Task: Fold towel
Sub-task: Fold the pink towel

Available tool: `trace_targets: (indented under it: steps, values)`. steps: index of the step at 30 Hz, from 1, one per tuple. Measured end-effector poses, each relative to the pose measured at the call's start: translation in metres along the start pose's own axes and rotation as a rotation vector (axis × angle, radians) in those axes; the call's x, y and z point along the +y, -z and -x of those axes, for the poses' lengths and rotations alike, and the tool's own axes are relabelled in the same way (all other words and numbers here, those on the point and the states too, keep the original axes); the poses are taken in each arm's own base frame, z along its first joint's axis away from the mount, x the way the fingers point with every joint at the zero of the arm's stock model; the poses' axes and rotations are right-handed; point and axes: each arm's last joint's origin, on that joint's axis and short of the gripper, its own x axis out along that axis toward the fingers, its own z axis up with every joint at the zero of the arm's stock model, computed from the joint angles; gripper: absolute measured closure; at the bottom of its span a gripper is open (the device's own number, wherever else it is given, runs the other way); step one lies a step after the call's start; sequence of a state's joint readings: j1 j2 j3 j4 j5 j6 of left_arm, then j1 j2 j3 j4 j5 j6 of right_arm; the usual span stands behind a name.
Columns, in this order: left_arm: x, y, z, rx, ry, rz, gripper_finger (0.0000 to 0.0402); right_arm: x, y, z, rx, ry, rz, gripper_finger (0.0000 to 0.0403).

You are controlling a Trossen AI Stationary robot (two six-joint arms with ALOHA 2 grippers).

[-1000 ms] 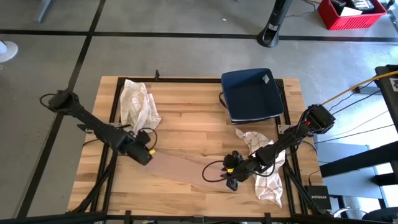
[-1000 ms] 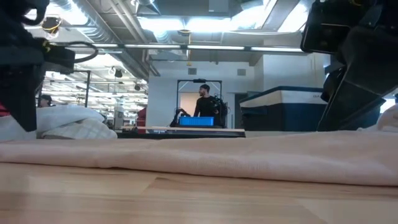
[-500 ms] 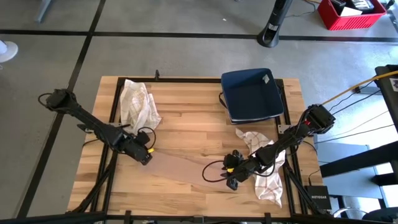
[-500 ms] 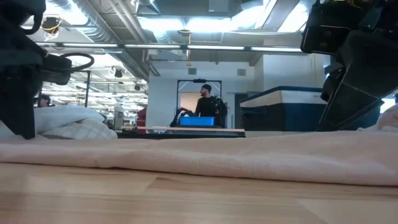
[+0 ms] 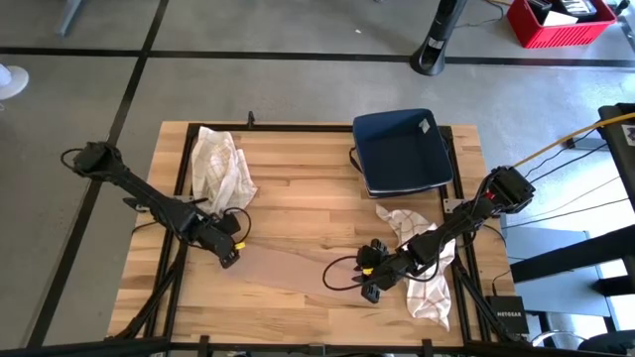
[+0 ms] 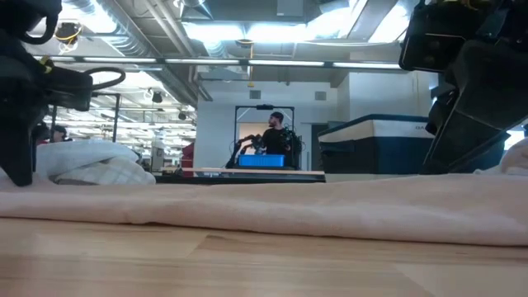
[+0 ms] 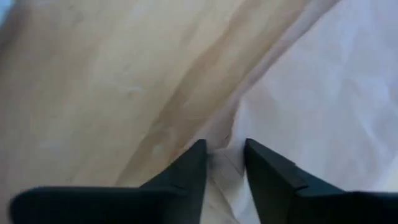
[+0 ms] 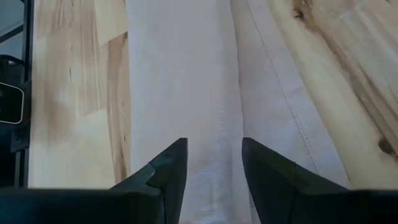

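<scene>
While the tan towel lies flat across the lower centre of the counter, both grippers should pinch its ends evenly: the left gripper has its fingers parted at a hem, the right gripper open over cloth.

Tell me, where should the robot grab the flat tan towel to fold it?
Probably by its end corners: the tan towel lies flat, so only edges offer a pinch. The left gripper sits at one end, the right gripper at the other, each coming from above.
</scene>
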State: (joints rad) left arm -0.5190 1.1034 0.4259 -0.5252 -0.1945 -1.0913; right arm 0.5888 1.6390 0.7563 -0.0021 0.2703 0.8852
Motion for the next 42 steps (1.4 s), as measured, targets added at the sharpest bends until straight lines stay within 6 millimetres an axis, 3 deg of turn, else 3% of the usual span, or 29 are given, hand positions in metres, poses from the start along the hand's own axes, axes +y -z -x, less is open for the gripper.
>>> trace_targets:
  steps: [5, 7, 15, 23, 31, 34, 40, 42]
  values:
    - [0.000, 0.000, 0.001, 0.016, -0.001, -0.037, 0.0386, 0.000, 0.000, 0.000, 0.000, 0.001, 0.000, 0.0249]
    - [-0.002, -0.002, 0.004, 0.014, 0.002, -0.055, 0.0396, 0.000, 0.000, 0.000, 0.001, 0.000, 0.001, 0.0249]
    - [-0.021, -0.015, 0.020, -0.024, 0.063, -0.117, 0.0392, 0.001, 0.001, 0.000, 0.045, -0.035, 0.004, 0.0249]
    - [-0.020, -0.015, 0.020, -0.021, 0.059, -0.110, 0.0393, -0.010, 0.011, 0.001, 0.140, 0.086, -0.076, 0.0249]
    - [-0.020, -0.015, 0.020, -0.021, 0.059, -0.111, 0.0387, -0.002, 0.006, 0.000, 0.120, -0.028, -0.068, 0.0250]
    - [-0.020, -0.015, 0.020, -0.021, 0.060, -0.111, 0.0387, -0.002, 0.006, 0.000, 0.121, -0.017, -0.064, 0.0269]
    - [-0.023, -0.014, 0.022, -0.026, 0.067, -0.142, 0.0387, -0.003, 0.006, 0.000, 0.110, -0.014, 0.017, 0.0382]
    - [-0.028, -0.015, 0.026, -0.036, 0.087, -0.153, 0.0387, -0.002, 0.005, -0.001, 0.093, -0.009, 0.038, 0.0392]
